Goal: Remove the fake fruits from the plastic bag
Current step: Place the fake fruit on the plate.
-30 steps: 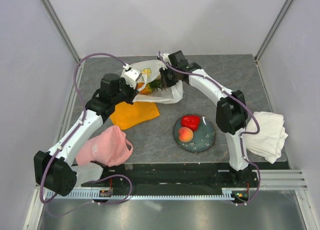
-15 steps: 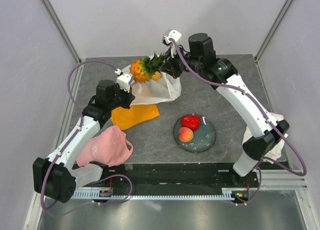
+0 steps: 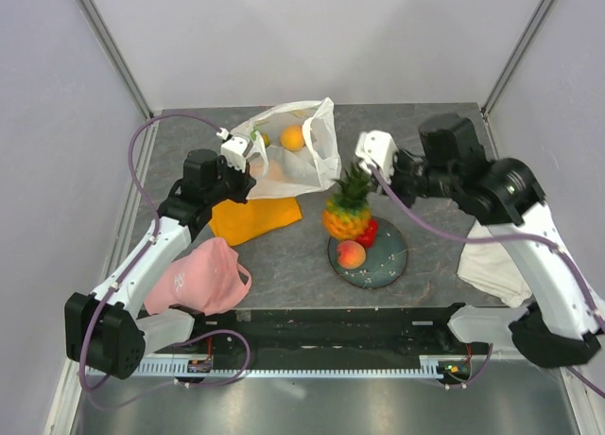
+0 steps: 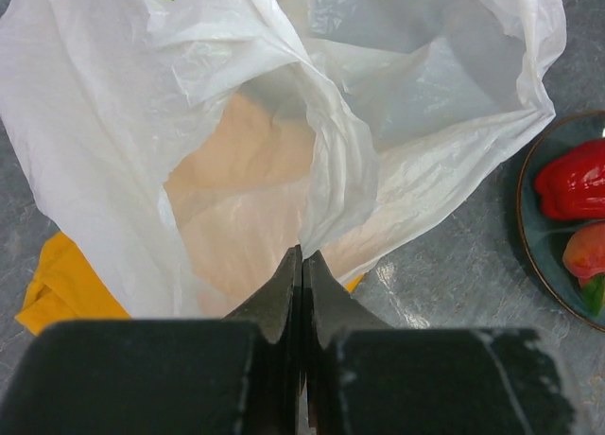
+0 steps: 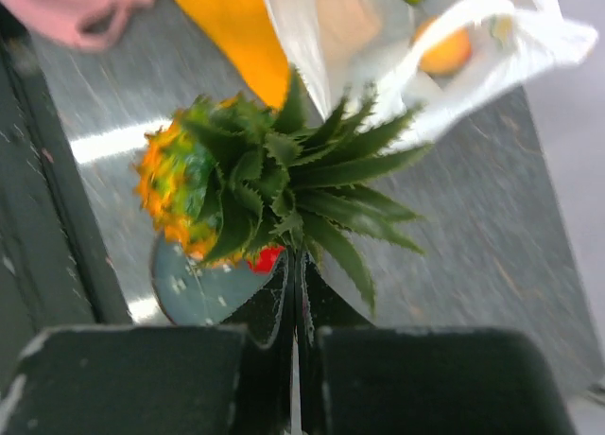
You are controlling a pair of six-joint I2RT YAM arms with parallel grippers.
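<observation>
The plastic bag (image 3: 301,161) lies open at the back centre, an orange round fruit (image 3: 293,138) inside it. My left gripper (image 3: 248,157) is shut on the bag's near edge (image 4: 312,217). My right gripper (image 3: 367,175) is shut on the crown leaves of the pineapple (image 3: 346,211) and holds it above the plate's left rim; in the right wrist view the pineapple (image 5: 236,189) hangs from the shut gripper (image 5: 295,260). The red pepper (image 3: 369,232) and the peach (image 3: 352,254) lie on the dark plate (image 3: 388,265). The mango is not clearly seen.
An orange cloth (image 3: 253,217) lies under the bag's near side. A pink cap (image 3: 200,279) sits front left. A folded white towel (image 3: 492,265) lies at the right, partly behind my right arm.
My right gripper lifted the pineapple out of the bag and carried it right and forward, to above the plate. The left gripper has kept its hold on the bag, which now lies more open.
</observation>
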